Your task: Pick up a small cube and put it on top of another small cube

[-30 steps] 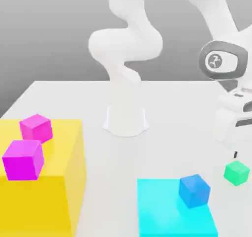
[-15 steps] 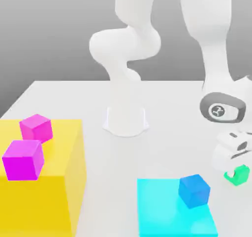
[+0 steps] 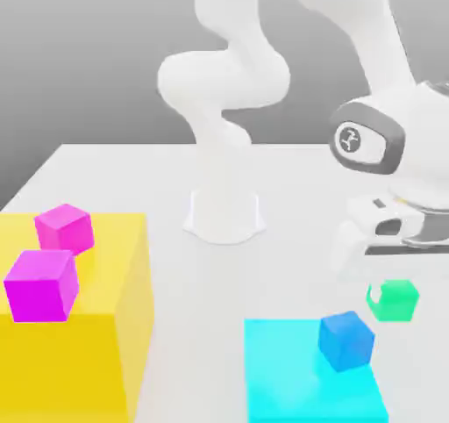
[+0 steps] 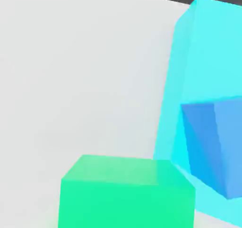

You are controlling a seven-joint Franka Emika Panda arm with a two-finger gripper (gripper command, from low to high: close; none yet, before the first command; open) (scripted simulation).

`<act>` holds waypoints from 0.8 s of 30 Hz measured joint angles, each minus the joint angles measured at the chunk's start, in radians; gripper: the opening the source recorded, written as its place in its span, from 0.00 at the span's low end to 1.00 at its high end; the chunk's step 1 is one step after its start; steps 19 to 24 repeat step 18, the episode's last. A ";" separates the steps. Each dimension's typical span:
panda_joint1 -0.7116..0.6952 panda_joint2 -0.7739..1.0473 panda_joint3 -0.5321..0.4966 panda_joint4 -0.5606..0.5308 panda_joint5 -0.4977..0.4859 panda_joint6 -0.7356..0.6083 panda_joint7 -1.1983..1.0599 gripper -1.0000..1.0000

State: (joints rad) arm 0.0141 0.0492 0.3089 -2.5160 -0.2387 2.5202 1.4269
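At the back, the white arm (image 3: 230,79) loops over the grey table (image 3: 289,184), its upper link cut off at frame top. Yellow block (image 3: 105,325) at exterior view's left, partly cropped, carries two magenta cubes (image 3: 41,284). Cyan platform (image 3: 289,369), cropped at bottom, holds the blue cube (image 3: 345,340). Gripper (image 3: 386,276) points down, wrist tilted; fingers mostly hidden, pinched tight on the small green cube (image 3: 394,299), lifted just off the table beside the platform.
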 joint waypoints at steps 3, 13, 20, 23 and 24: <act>-0.169 -0.100 -0.080 0.034 0.051 -0.127 0.031 0.00; -0.431 -0.352 -0.360 0.078 0.217 -0.384 0.099 0.00; -0.438 -0.326 -0.368 0.036 0.222 -0.316 0.100 1.00; -0.438 -0.326 -0.368 0.036 0.222 -0.316 0.100 1.00; -0.438 -0.326 -0.368 0.036 0.222 -0.316 0.100 1.00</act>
